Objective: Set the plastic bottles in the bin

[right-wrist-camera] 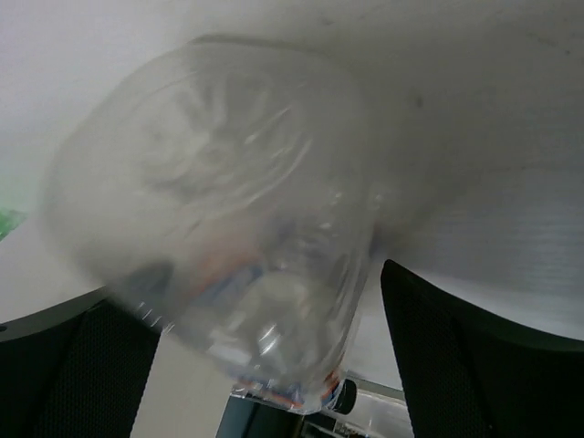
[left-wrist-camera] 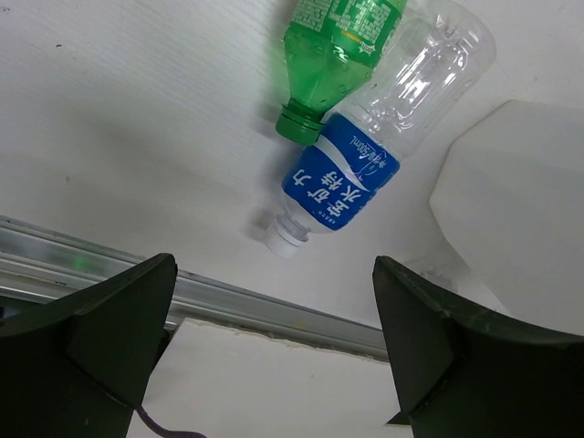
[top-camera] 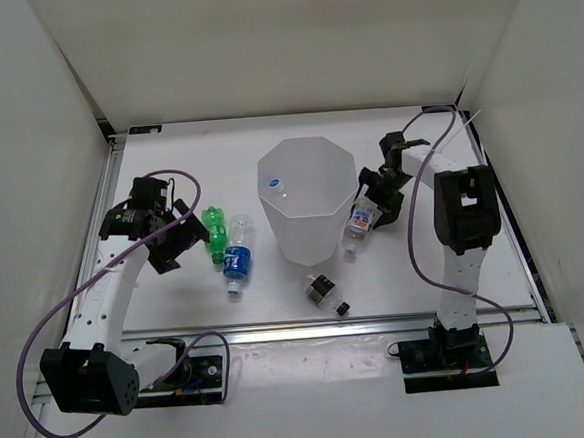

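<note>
R hand (top-camera: pixel 379 195): fingers apart, straddling blurred clear bottle (right-wrist-camera: pixel 228 228) just right of bin (top-camera: pixel 308 233). L hand (left-wrist-camera: pixel 274 265): spread wide over bench (left-wrist-camera: pixel 119 137), nr green bottle (left-wrist-camera: pixel 328 55) & blue-label bottle (left-wrist-camera: pixel 342 182), lying touching. Nr bin's front lies short dark-cap bottle (top-camera: pixel 324 291).

The bin (top-camera: pixel 308 233) is standing mid-frame in the top view, blocking the straight way across. The green bottle (top-camera: pixel 213 232) and blue-labelled bottle (top-camera: pixel 238 260) are crowding its left side and the short bottle (top-camera: pixel 325 292) is lying just below it. Bare table (top-camera: pixel 197 150) is lying open along the upper edge.
</note>
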`<state>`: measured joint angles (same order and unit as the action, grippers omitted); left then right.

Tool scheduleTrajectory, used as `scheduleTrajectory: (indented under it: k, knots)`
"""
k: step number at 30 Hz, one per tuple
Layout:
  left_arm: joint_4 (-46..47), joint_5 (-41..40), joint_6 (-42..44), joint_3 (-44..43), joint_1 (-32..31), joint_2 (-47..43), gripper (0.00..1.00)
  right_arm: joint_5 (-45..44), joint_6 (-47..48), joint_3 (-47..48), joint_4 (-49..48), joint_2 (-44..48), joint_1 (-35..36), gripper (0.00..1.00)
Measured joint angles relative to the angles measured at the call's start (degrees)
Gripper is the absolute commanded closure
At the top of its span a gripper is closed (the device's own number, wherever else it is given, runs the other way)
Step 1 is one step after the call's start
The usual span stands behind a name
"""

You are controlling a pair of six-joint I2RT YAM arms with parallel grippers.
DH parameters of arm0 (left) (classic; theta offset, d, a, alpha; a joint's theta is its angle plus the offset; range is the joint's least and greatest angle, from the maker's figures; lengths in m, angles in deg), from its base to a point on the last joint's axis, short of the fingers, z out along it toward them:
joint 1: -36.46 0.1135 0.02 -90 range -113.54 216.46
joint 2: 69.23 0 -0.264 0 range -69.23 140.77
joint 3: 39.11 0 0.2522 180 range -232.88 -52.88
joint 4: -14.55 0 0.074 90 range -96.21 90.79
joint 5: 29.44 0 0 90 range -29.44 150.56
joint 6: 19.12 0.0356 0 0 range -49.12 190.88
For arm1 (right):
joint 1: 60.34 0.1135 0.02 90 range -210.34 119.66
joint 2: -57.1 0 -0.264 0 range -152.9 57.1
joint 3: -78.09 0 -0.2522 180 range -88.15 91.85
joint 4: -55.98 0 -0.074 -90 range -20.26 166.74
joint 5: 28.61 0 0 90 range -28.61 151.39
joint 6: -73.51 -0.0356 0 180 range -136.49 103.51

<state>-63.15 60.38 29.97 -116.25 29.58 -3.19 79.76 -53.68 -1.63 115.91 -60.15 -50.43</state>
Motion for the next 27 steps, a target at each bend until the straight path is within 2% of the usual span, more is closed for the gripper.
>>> scheduleTrajectory:
  k: [2,3,4,5,6,9,12,16,19,20,24,25,26,27]
  knots:
    - [-0.2,0.1,0.2,0.0,0.0,0.6,0.0,0.2,-0.4,-0.4,0.0,-2.3,0.0,0.12]
    - [-0.3,0.1,0.4,0.0,0.0,0.8,0.0,1.3,-0.6,-0.5,0.5,-2.7,-0.2,0.19]
    - [-0.3,0.1,0.5,0.0,0.0,1.0,0.0,1.3,-0.4,-0.7,0.7,-2.7,-0.2,0.27]
    - [-0.3,0.1,0.6,0.0,0.0,1.2,0.0,1.2,-0.2,-0.7,0.5,-2.6,-0.2,0.45]
    - [-0.3,0.1,0.7,0.0,0.0,1.2,0.0,1.4,0.2,-0.8,0.5,-2.6,-0.3,0.52]
    - [-0.3,0.0,0.9,0.0,0.0,1.2,0.0,0.4,0.0,-1.2,1.6,-1.0,-0.9,0.63]
    - [-0.4,-0.3,0.9,-0.3,0.0,1.2,0.0,-1.0,-0.7,-2.5,4.4,5.0,-2.3,0.64]
    - [-0.8,-1.0,0.9,-1.3,0.0,1.2,0.0,-4.2,-4.0,1.4,9.5,21.6,-4.8,0.64]
    - [-0.7,-1.6,0.9,-1.8,-0.2,1.2,0.0,-8.3,-5.4,15.2,10.3,29.8,-3.1,0.62]
    - [-0.8,-1.8,0.9,-1.8,-0.4,1.2,0.0,-9.4,-5.3,21.0,9.9,31.2,-1.5,0.64]
    - [-0.6,-2.0,0.9,-1.9,-2.4,2.5,0.0,-10.5,-4.3,42.9,10.2,29.0,7.7,0.68]
    - [-0.5,-2.0,0.9,-2.0,-3.0,3.3,0.0,-10.8,-4.2,46.8,10.3,27.2,9.7,0.64]
    - [-0.5,-1.9,0.9,-2.4,-3.5,4.2,0.0,-11.0,-4.1,49.5,10.2,25.5,11.9,0.56]
    - [-0.3,-1.9,0.9,-2.8,-3.9,5.0,0.0,-11.3,-4.0,50.0,10.0,24.3,13.8,0.43]
